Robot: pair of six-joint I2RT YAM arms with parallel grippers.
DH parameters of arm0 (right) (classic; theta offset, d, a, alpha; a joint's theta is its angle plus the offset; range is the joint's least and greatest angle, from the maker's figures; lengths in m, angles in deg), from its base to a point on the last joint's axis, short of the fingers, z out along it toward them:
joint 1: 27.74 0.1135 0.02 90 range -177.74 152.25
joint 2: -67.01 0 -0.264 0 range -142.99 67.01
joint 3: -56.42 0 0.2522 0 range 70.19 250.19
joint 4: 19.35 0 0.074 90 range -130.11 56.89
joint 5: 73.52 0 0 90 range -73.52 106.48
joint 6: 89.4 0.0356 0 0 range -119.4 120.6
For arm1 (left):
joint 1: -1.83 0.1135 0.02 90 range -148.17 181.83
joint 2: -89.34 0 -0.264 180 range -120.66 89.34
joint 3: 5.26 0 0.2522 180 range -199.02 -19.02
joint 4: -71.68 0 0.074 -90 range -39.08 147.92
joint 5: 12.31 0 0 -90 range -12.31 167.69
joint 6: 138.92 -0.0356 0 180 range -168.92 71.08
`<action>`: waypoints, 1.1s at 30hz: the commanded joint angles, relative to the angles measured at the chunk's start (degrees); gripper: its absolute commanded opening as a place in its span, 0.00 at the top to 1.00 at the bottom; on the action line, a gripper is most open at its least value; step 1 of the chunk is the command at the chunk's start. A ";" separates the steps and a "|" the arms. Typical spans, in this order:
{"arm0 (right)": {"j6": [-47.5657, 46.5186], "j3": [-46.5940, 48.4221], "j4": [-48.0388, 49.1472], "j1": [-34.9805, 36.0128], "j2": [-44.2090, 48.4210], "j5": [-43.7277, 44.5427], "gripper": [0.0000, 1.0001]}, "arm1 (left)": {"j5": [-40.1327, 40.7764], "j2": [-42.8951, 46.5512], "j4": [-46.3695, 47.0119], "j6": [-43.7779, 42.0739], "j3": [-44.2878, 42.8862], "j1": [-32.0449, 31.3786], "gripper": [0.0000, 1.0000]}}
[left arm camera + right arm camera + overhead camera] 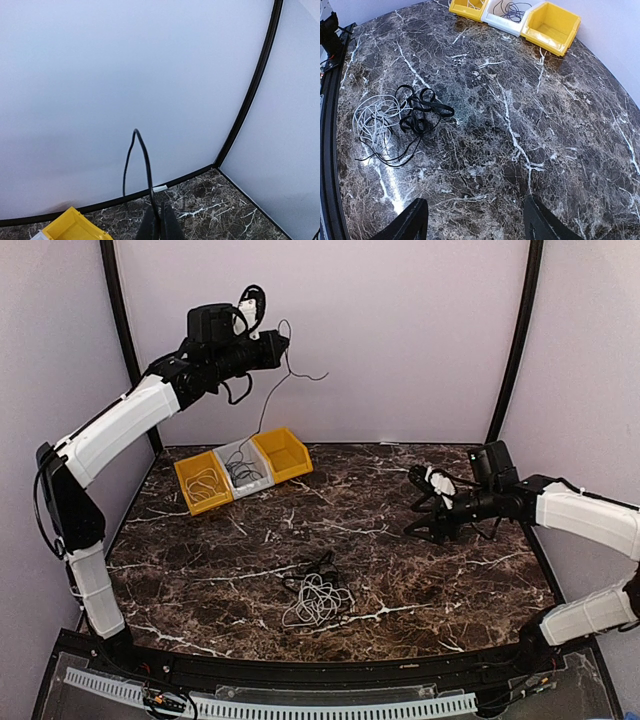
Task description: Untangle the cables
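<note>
My left gripper is raised high at the back left and is shut on a thin dark cable. That cable hangs down into the white bin. In the left wrist view the black cable loops up from the closed fingers. A tangle of white and black cables lies on the marble table near the front middle. In the right wrist view it shows as white cable and black cable. My right gripper hovers over the right side, open and holding nothing.
Three bins stand in a row at the back left. The left yellow bin holds a white coil. The white bin sits in the middle. The right yellow bin looks empty. Black frame posts rise at the back corners.
</note>
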 commanded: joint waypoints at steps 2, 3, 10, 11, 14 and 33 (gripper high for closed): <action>-2.18 0.39 3.01 -0.31 -0.93 1.22 0.33 | 0.04 -6.91 4.19 -0.75 -7.41 1.16 1.00; -2.28 0.15 3.11 -0.32 -0.71 1.48 0.33 | 0.17 -8.19 5.54 -0.75 -8.66 1.54 1.00; -3.10 -0.77 3.67 -0.38 0.12 4.06 0.33 | 0.86 -12.51 15.89 -2.13 -9.34 4.03 1.00; -3.14 -0.81 3.72 -0.34 0.08 4.18 0.33 | 1.52 -13.43 16.29 -2.57 -9.34 4.65 1.00; -3.38 -0.98 3.68 -0.32 -0.19 4.39 0.33 | 2.09 -14.95 16.97 -2.20 -9.22 6.62 1.00; -4.48 -1.09 3.68 -0.40 -3.24 6.09 0.33 | -13.01 -20.83 22.41 10.57 8.32 15.29 1.00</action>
